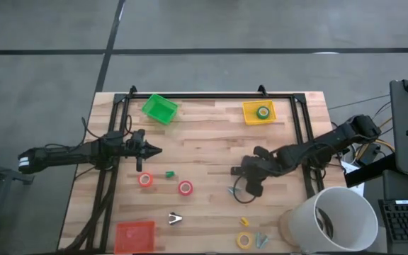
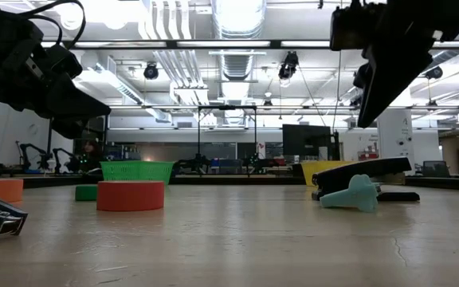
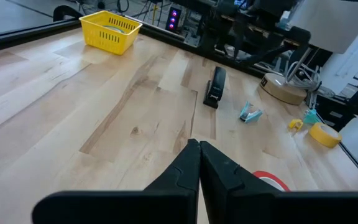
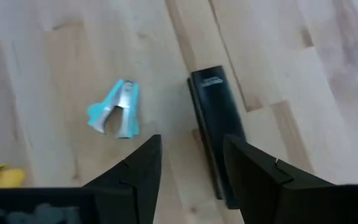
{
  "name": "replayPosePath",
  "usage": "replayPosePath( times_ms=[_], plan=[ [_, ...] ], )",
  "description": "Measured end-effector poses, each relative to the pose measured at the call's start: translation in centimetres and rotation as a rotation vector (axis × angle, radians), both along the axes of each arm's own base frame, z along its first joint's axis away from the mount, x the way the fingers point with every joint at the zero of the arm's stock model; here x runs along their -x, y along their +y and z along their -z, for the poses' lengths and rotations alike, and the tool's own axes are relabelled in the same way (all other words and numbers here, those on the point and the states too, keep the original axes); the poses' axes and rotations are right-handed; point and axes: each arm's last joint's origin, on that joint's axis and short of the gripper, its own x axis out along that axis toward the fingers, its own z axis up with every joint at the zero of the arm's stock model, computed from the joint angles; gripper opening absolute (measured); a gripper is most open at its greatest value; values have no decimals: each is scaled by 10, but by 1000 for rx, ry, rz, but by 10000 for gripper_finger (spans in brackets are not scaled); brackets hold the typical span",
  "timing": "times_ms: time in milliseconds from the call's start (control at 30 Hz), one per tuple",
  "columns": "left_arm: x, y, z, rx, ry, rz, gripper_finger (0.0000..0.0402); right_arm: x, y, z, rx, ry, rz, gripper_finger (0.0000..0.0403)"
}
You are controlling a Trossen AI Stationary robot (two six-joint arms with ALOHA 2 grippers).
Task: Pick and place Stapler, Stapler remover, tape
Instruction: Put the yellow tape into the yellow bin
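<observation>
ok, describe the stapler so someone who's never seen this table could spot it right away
Start at the yellow bin on the table's far edge, then come toward the near edge to the right arm's end effector, open above the boards. The stapler lies flat just under it, beside a small light-blue staple remover. It's the only black oblong bar; its neighbours are bright tape rolls and little coloured removers.

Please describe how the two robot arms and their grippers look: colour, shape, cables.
Both arms are dark, nearly black, built of jointed segments with black cables along them. The left arm has a white band near its base. The left gripper has two black tapered fingers forming a pointed tip. The right gripper has two black, flat, angular fingers.
</observation>
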Motion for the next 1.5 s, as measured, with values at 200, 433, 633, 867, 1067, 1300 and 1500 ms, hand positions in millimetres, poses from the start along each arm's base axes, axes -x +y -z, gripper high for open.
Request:
replayPosePath(
  times_ms=[200,433,633,867,1067,1300,1500],
  plan=[
    [0,0,0,0,0,0,12,-4,17,-4,-70,-85,-55,154],
    [0,0,0,0,0,0,12,-12,43,4,-116,-157,-115,145],
    [0,0,0,0,0,0,12,-19,72,23,-132,-107,-231,144],
    [0,0,0,0,0,0,12,-33,96,31,-41,-88,-426,135],
    [0,0,0,0,0,0,12,-54,112,26,33,-64,-618,132],
    [0,0,0,0,0,0,12,-75,132,26,118,-16,-871,131],
    [0,0,0,0,0,0,12,-88,150,24,177,52,-998,136]
  ],
)
